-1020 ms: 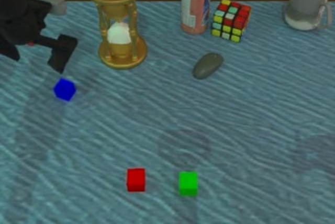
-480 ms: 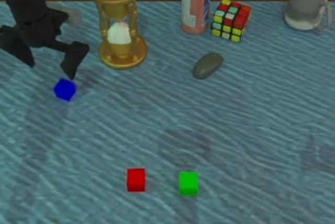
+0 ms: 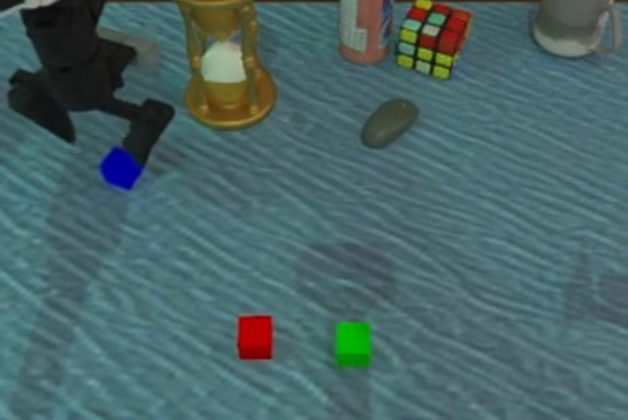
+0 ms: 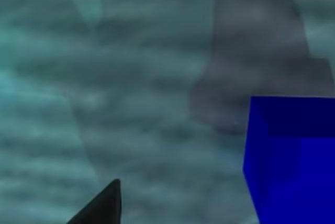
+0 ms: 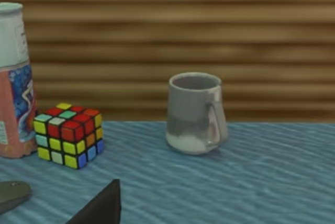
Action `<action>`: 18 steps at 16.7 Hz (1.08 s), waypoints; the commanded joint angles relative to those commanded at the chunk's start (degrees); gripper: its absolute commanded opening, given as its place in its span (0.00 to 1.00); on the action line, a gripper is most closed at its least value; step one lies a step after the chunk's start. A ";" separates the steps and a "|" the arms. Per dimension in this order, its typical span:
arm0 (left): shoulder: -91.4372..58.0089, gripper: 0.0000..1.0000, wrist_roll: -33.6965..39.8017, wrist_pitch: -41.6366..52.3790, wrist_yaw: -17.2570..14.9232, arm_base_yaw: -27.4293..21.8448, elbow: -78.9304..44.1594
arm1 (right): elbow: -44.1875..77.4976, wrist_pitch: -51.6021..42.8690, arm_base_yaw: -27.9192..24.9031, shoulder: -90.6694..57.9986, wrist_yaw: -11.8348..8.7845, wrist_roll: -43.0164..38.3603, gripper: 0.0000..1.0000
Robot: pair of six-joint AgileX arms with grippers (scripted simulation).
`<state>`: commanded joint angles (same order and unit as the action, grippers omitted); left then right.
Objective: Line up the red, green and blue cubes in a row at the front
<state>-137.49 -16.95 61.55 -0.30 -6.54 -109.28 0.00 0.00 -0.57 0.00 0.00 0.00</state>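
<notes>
The blue cube [image 3: 120, 170] lies at the left of the table, well behind the other two. The red cube [image 3: 255, 337] and the green cube [image 3: 352, 343] sit side by side near the front edge, nearly two cube widths apart. My left gripper [image 3: 95, 124] hangs open just behind the blue cube, one finger [image 3: 147, 131] reaching over the cube's back right corner. In the left wrist view the blue cube [image 4: 293, 161] fills one side and a single fingertip [image 4: 102, 208] shows, with bare table between them. My right gripper [image 5: 149, 203] is out of the top view.
A gold hourglass [image 3: 224, 42] stands close behind and to the right of the left gripper. Along the back are a can [image 3: 367, 3], a multicoloured puzzle cube [image 3: 433, 37] and a grey mug [image 3: 579, 6]. A grey pebble-like object [image 3: 390, 123] lies mid-table.
My left arm has swung in from the back left and come down towards the blue cube, its finger now over the cube's corner. The cubes have not moved.
</notes>
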 joint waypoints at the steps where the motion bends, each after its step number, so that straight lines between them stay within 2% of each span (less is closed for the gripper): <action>1: -0.87 1.00 0.00 -2.64 -0.01 -0.02 1.41 | 0.00 0.00 0.00 0.00 0.00 0.00 1.00; 4: -2.83 1.00 0.00 -7.18 -0.03 -0.05 4.49 | 0.00 0.00 0.00 0.00 0.00 0.00 1.00; 8: -3.00 1.00 0.00 -7.49 -0.04 -0.06 4.73 | 0.00 0.00 0.00 0.00 0.00 0.00 1.00; 18: -3.00 0.25 0.00 -7.49 -0.04 -0.06 4.73 | 0.00 0.00 0.00 0.00 0.00 0.00 1.00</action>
<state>-140.49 -16.95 54.06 -0.33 -6.60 -104.55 0.00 0.00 -0.57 0.00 0.00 0.00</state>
